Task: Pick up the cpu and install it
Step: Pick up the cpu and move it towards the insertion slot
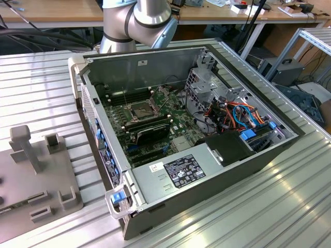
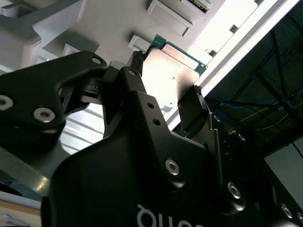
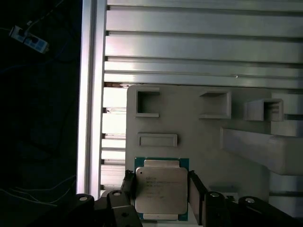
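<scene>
In both wrist views the black two-fingered hand (image 3: pixel 161 191) faces a grey fixture plate (image 3: pixel 189 127). Its fingers (image 3: pixel 196 194) are closed against two opposite edges of the cpu (image 3: pixel 160 182), a silver-topped square chip on a green base, held over the plate. The plate lies on a ribbed aluminium desk (image 1: pixel 248 206); in the exterior view an open computer case (image 1: pixel 139 67) also stands there, with the arm (image 1: pixel 139 20) behind it and wooden workbenches (image 1: pixel 51 10) beyond.

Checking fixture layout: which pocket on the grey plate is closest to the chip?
The low oblong frame, just beside the chip; the three square pockets stand farther off.
</scene>
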### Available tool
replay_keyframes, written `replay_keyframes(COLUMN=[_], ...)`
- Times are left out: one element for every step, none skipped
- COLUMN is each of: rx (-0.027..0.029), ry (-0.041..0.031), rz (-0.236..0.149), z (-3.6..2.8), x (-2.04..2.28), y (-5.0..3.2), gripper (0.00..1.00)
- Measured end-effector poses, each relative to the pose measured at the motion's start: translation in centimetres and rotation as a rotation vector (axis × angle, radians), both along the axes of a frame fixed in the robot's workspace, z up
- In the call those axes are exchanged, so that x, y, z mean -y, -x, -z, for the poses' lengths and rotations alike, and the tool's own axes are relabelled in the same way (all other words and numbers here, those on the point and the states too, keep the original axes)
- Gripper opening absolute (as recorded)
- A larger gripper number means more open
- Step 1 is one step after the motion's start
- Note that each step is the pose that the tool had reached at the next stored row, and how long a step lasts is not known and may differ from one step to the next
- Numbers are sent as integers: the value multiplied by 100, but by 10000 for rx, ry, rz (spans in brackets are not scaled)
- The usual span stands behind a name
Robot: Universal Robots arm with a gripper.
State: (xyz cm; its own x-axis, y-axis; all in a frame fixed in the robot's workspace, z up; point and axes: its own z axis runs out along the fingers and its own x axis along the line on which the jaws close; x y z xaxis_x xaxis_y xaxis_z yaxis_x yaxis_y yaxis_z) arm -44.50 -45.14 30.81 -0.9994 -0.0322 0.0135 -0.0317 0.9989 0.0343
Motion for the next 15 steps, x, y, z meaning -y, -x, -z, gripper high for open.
replay_keyframes(rx=[-1,1,0,0,2,2,2,1,0,1,0,-3,-3,-1,0], ry=[0,0,-1,0,0,-2,-2,0,-1,-1,0,1,2,0,0], rz=[-1,0,0,-1,0,0,0,0,-1,-1,-1,-1,0,0,0], z=[-15,-50,-77,-92,-109,-111,-111,-113,-113,-113,-115,-121,-128,-148,-165], x=[0,0,0,0,0,0,0,0,0,0,0,0,0,0,0], y=[0,0,0,0,0,0,0,0,0,0,0,0,0,0,0], gripper=[55,55,55,55,55,55,55,55,55,55,55,55,55,55,55])
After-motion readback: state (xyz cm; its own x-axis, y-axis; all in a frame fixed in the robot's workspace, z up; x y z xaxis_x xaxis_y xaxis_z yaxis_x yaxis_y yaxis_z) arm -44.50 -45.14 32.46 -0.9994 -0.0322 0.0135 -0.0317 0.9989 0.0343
